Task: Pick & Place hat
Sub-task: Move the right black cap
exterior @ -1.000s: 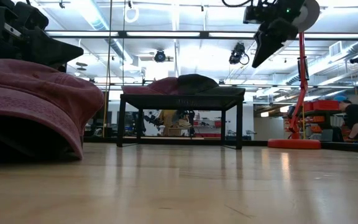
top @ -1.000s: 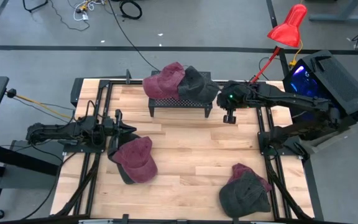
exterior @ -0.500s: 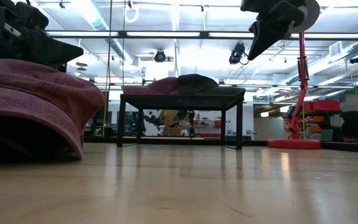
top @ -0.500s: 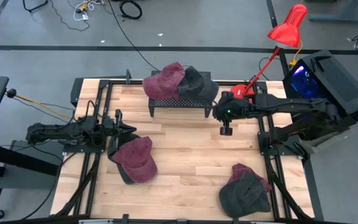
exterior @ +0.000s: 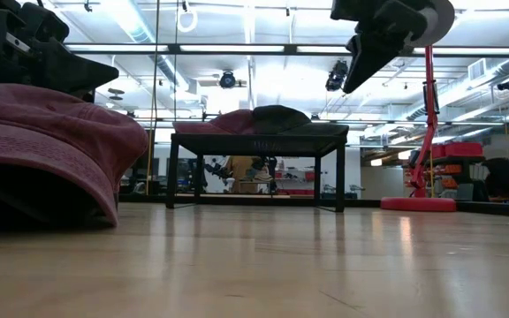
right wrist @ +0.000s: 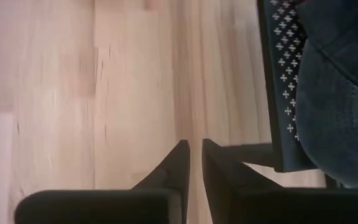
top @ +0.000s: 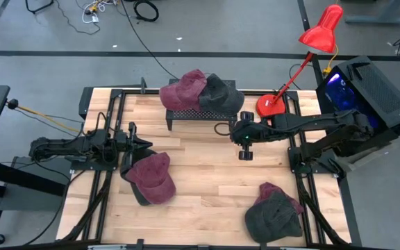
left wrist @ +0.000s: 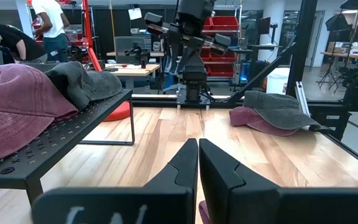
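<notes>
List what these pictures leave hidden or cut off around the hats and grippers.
- Low view: the maroon fabric hat runs off the picture's edge; the left gripper is cut off above it.
- High view: the maroon hat near the right arm lies mostly under the grey hat.
- Right wrist view: the grey hat on the black perforated rack is cropped.

Looked like a robotics lab or workshop; wooden bench (top: 207, 173) sat in a black frame on grey concrete; loose cables (top: 117, 10) lay on the floor; red bins (left wrist: 225, 23) on shelving and workbenches stood behind; exposed ceiling beams and strip lights (exterior: 237, 49) overhead; people (left wrist: 48, 22) worked in the background.
</notes>
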`<control>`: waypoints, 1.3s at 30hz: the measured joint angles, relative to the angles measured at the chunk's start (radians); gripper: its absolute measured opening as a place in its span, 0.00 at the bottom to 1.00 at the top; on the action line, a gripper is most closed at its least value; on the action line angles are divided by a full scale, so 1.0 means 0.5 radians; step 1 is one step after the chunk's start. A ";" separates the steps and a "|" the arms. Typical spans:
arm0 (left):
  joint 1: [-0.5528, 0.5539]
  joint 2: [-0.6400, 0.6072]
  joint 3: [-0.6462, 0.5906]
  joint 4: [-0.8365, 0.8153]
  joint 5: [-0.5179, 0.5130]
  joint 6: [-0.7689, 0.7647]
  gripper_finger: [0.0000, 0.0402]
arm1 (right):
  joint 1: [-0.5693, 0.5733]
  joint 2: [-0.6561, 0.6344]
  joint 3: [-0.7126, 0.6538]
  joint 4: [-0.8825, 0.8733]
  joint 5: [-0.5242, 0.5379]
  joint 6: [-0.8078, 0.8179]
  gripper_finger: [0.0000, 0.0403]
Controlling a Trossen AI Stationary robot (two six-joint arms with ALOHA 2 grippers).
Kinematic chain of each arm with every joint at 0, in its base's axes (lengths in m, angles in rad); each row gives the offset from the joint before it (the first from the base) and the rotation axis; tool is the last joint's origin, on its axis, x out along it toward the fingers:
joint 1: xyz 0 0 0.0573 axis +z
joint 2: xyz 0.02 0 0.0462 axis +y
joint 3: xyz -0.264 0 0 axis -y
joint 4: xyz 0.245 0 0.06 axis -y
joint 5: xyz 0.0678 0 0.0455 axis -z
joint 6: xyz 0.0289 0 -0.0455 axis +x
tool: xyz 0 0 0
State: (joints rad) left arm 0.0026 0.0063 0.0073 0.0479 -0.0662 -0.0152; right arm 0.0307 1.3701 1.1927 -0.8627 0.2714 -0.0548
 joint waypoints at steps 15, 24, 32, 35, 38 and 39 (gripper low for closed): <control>0.000 0.000 -0.001 0.000 0.000 0.000 0.05 | 0.200 -0.073 0.000 -0.029 -0.187 0.149 0.21; 0.000 0.000 0.000 0.000 0.000 0.000 0.05 | 0.389 -0.182 0.000 -0.017 -0.263 0.115 0.28; 0.000 0.000 -0.001 0.000 0.000 0.000 0.05 | 0.600 -0.192 0.000 -0.021 -0.265 0.103 0.33; 0.000 0.000 0.000 0.000 0.000 0.000 0.05 | 0.676 -0.187 0.000 -0.011 -0.266 0.150 0.33; 0.000 0.000 0.000 0.000 0.000 0.000 0.05 | 0.749 -0.159 0.000 -0.022 -0.302 0.155 0.33; 0.000 0.000 0.000 0.000 0.000 0.000 0.05 | 0.776 -0.152 0.000 -0.029 -0.344 0.157 0.33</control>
State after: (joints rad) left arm 0.0025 0.0063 0.0073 0.0479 -0.0662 -0.0151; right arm 0.4189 1.2943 1.1927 -0.8771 0.0994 0.0238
